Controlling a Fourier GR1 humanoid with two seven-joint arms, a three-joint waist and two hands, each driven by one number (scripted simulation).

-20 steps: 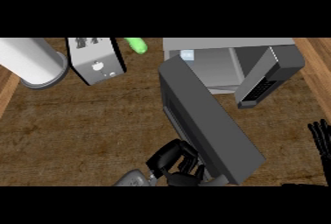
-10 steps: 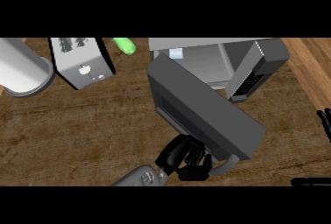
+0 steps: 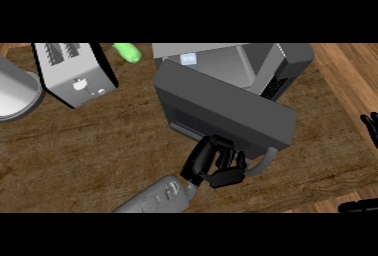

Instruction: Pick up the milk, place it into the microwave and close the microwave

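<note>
The grey microwave point(image 3: 284, 62) stands at the top centre. Its dark door point(image 3: 221, 112) is partly swung across the opening. Inside, a small white and blue carton top, the milk point(image 3: 189, 59), shows above the door's upper edge. My left hand point(image 3: 214, 164) lies against the door's lower edge beside the curved grey handle point(image 3: 267, 162), fingers curled and pressed on the door, holding nothing. My right hand point(image 3: 369, 128) shows only as fingers at the right edge, resting open, well away from the microwave.
A silver toaster point(image 3: 74, 70) stands at the upper left with a green vegetable point(image 3: 127, 52) beside it. A large pale cylinder point(image 3: 15, 92) sits at the far left edge. Lighter wood runs along the right side of the counter point(image 3: 88, 150).
The door has swung further toward the microwave's opening, and my left hand has followed it upward. The right hand has stayed at the right edge.
</note>
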